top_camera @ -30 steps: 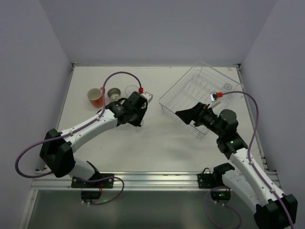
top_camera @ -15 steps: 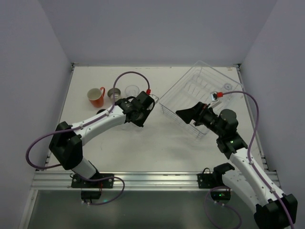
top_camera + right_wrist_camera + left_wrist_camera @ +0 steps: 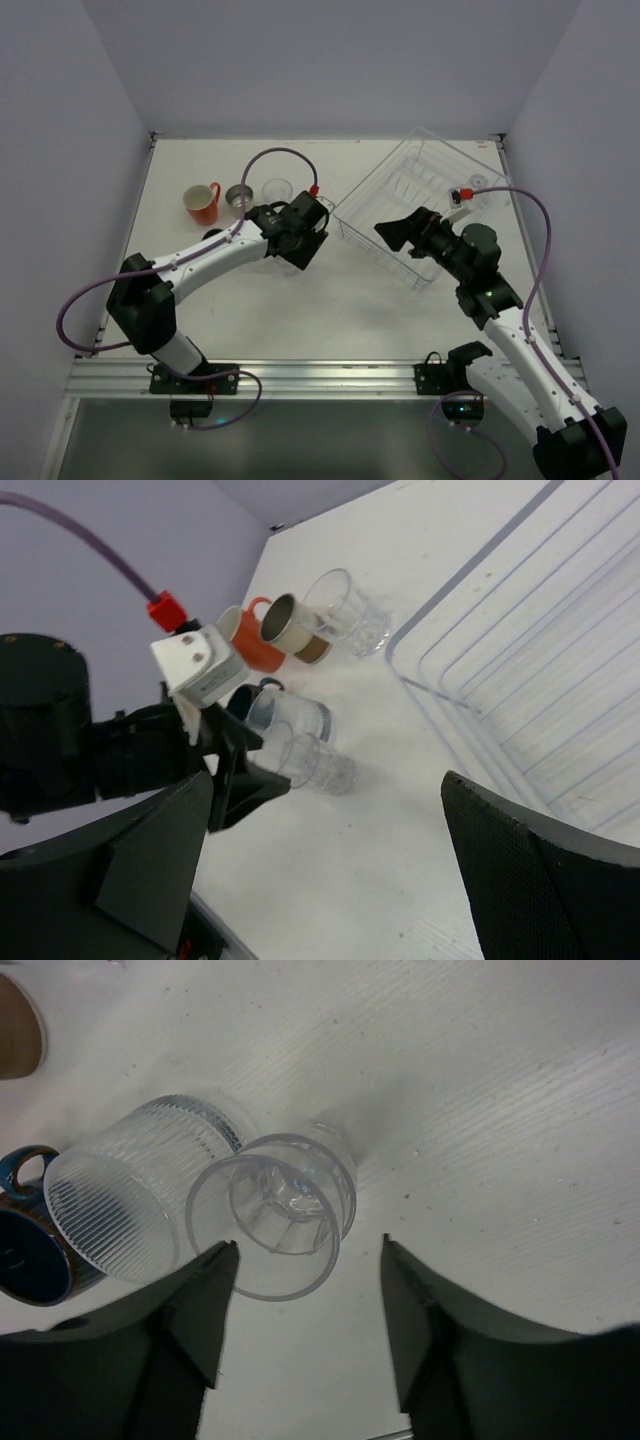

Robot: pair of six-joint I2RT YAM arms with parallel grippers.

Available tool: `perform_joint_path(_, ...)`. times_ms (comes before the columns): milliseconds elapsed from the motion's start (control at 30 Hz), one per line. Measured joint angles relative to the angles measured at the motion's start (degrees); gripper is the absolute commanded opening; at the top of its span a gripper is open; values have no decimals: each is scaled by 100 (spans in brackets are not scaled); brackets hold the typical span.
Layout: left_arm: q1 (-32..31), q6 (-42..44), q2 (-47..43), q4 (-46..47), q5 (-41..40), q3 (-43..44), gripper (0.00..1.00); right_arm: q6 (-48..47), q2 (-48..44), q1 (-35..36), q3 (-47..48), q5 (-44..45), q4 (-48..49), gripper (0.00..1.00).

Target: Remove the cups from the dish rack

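Lavender walls close in the white, faintly speckled desk [image 3: 330,300] on three sides, and a metal rail [image 3: 320,375] runs along its near edge. Toward the far left corner an orange mug [image 3: 203,204] with a handle, a beige cup [image 3: 240,196] and a clear glass [image 3: 277,189] stand in a close row, mouths up. A second group sits nearer the middle of the desk: a dark blue cup [image 3: 25,1250] with a handle, a ribbed glass [image 3: 125,1210] right against it, and a smooth glass [image 3: 285,1215] with a thick moulded base just beside the ribbed one. Whether those two glasses touch cannot be told. The left arm [image 3: 210,255] stretches from the near left corner toward the middle with a purple cable [image 3: 275,155] arching over it. Its wrist is bent downward, and it hides this second group from the overhead camera. The left claw [image 3: 308,1250] is spread wide and holds nothing, its dark fingertips on either side of the smooth glass's near rim and not pressing it. The dish rack [image 3: 395,175], a large box of clear plastic with thin ribs along its floor, lies turned at an angle by the far right corner. The right arm [image 3: 510,320] rises from the near right corner with its elbow bent. The right claw [image 3: 388,230] hangs over the rack's near left side, pointing toward the cups, jaws wide apart and gripping nothing.
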Motion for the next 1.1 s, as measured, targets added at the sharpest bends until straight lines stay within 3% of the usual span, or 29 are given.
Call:
perform_joint_path(33,-9,0,-13,7,-31,20,84,-48,39,-2,68,120,-68,99)
perform_joint_path(100,-11,-20,-90,57,-83,48,100,-203,177,-2,264,442,-240,99)
perform_joint_path(267,-11,-72,-608,363,-177,114,100,-688,675,-195,809,1375,-636,94)
perform_joint_path(400,-11,-74,-1438,988,-131,52,100,-1038,1276,-822,1270,2002,-916,81)
perform_joint_path(733,-15,-63,-4271,2518,138,-1432,100,-1606,3770,-2304,2826,2861,-1360,72)
perform_joint_path(933,-15,4,-4992,2728,127,-2319,100,-1845,5305,-2564,4264,2977,-1740,72)
perform_joint_path(1100,-15,120,-5051,2874,125,-2496,100,-2050,6223,-2653,5305,3161,-2229,71)
